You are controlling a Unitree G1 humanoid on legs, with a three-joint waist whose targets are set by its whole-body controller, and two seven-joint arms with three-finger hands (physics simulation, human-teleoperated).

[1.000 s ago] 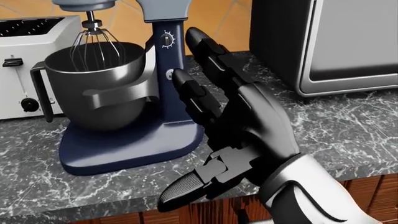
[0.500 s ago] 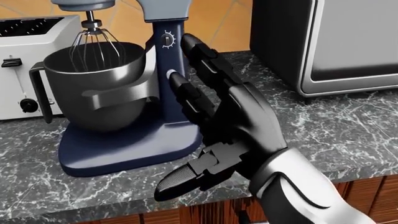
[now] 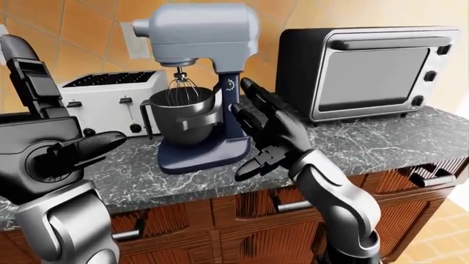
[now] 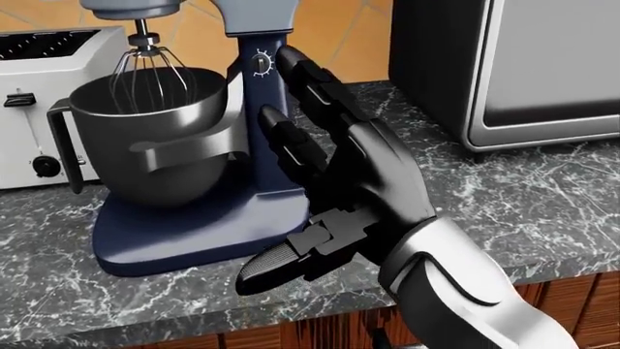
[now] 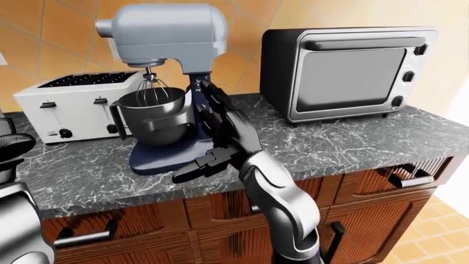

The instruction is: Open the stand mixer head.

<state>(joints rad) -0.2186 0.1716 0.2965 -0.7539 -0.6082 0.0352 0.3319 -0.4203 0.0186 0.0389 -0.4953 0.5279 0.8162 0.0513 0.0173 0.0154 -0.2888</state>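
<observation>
The stand mixer (image 3: 202,82) stands on the counter with a navy base and column, a steel bowl (image 3: 182,110) and a whisk (image 4: 145,69). Its grey head (image 3: 198,33) sits level, down over the bowl. My right hand (image 4: 310,174) is open beside the navy column (image 4: 259,123), fingers stretched up toward the speed dial (image 4: 262,64), thumb pointing down-left over the base. My left hand (image 3: 44,132) is raised at the left of the left-eye view, open, well apart from the mixer.
A white toaster (image 3: 110,99) stands left of the mixer. A black toaster oven (image 3: 367,71) stands to the right. The dark marble counter (image 3: 381,137) tops wooden drawers with handles (image 5: 407,179).
My right hand has moved up and left, closer to the mixer column, its fingertips now beside the dial. The mixer head has not moved.
</observation>
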